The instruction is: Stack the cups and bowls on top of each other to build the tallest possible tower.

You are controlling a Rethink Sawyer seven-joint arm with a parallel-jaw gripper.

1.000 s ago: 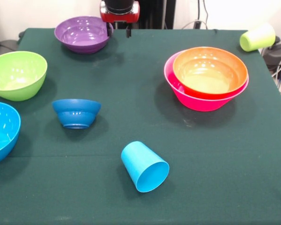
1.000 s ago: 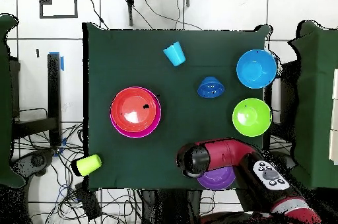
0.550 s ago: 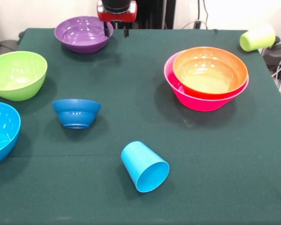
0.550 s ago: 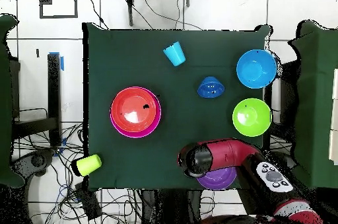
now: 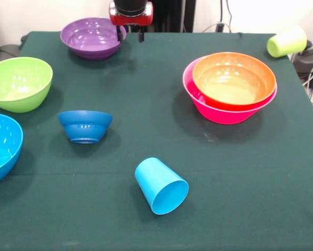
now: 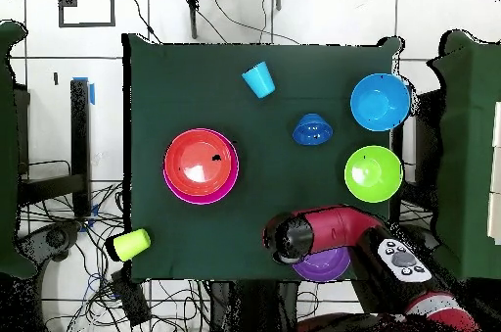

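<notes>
The gripper (image 5: 130,35) hangs open and empty over the near-side rim of the purple bowl (image 5: 92,37) at the tabletop's (image 5: 146,120) far edge, with the orange bowl (image 5: 233,78) well off to the other side.

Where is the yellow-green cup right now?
In the front view, the yellow-green cup lies on its side at the table's far right corner, beyond the orange bowl nested in the pink bowl.
</notes>
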